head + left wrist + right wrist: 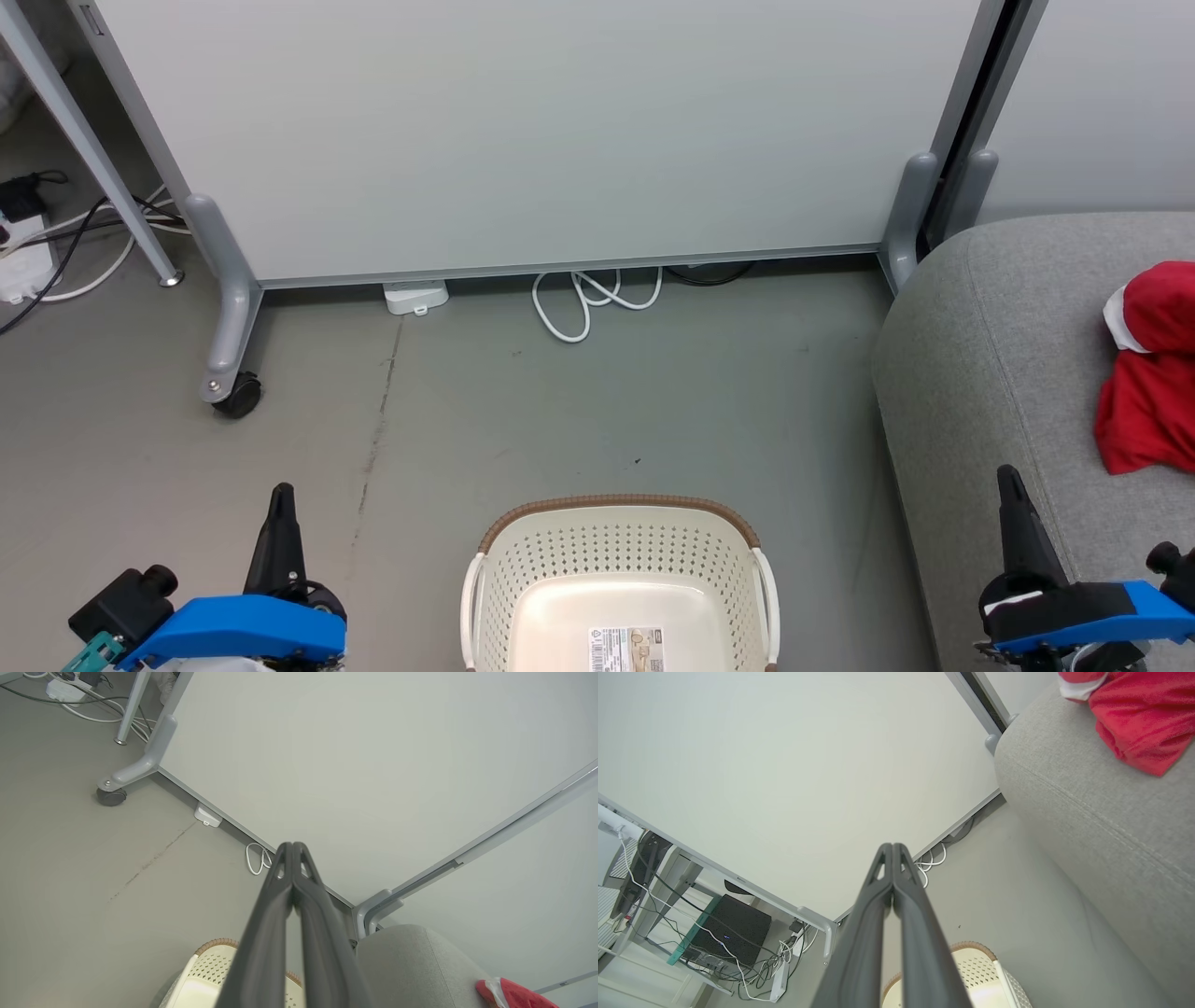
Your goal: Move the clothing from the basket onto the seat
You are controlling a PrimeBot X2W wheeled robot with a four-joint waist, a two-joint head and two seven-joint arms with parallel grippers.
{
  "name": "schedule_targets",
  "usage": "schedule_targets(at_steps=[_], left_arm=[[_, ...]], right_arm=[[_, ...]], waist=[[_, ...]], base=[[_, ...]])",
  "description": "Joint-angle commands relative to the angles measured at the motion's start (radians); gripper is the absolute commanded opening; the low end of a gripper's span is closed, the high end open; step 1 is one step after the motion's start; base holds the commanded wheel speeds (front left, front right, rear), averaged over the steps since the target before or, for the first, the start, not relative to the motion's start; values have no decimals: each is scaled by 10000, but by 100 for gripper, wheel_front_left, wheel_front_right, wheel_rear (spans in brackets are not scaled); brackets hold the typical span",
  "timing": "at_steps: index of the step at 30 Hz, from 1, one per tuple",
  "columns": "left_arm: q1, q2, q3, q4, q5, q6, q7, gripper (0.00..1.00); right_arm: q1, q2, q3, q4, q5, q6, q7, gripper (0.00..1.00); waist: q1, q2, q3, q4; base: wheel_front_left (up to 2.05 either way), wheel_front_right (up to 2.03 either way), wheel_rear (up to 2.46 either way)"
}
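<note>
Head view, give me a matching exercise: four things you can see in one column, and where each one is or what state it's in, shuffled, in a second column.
Things:
1. soft red fabric clothing
2. cream-white perforated plastic basket
3. looped white cable
4. left claw

Places or states:
A. on the grey floor, label sticker on its base
B. lying on the light-grey fabric sofa
C. shut, holding nothing
D. on the floor beneath the pale partition panel

Pairs: 1-B, 2-A, 3-D, 4-C.
</note>
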Motion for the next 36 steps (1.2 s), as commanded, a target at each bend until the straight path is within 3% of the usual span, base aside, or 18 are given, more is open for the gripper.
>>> schedule_targets(at_steps=[1,36], left_arm=[[-285,24,94,-175,-387,-39,87,0],[-541,-57,531,-403,-4227,-73,1076,0]], right_arm=[[-287,-65,-2,-153,391,4,83,0],[-541,-88,-3,-192,4232,5,1089,0]], waist=[[0,-1,-2,-16],[0,-1,-38,-327]], base=[[0,0,0],[0,0,0]])
